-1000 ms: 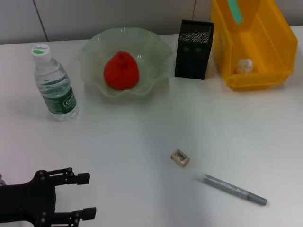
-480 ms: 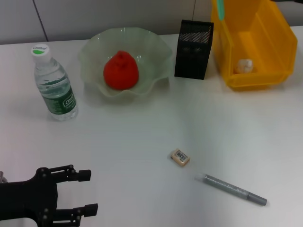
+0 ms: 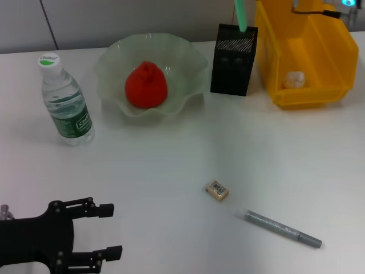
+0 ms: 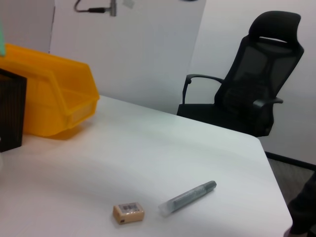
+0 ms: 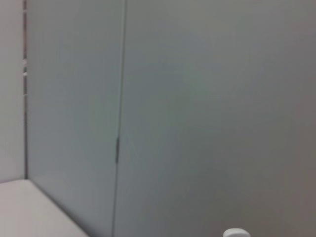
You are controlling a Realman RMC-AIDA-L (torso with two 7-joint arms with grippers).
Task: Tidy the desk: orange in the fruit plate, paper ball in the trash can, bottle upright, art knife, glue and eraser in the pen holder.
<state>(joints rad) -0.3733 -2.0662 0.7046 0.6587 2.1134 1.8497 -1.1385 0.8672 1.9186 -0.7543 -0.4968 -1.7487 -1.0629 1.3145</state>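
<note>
The orange (image 3: 146, 84) lies in the fruit plate (image 3: 114, 52). Left of the plate, the bottle (image 3: 64, 103) stands upright. A paper ball (image 3: 293, 79) rests inside the yellow trash can (image 3: 319, 54). A thin green stick (image 3: 242, 14) hangs tilted just above the pen holder (image 3: 232, 60); whatever holds it is beyond the top edge. The eraser (image 3: 217, 190) (image 4: 129, 213) and a grey pen-shaped stick (image 3: 283, 229) (image 4: 187, 198), art knife or glue I cannot tell, lie on the table. My left gripper (image 3: 111, 230) sits open at the near left, holding nothing.
The trash can (image 4: 54, 94) and the pen holder (image 4: 11, 116) show at the far side in the left wrist view. A black office chair (image 4: 247, 94) stands past the table's edge. The right wrist view shows mostly wall.
The green stick has travelled left from over the trash can to over the pen holder. My left gripper has crept slightly forward.
</note>
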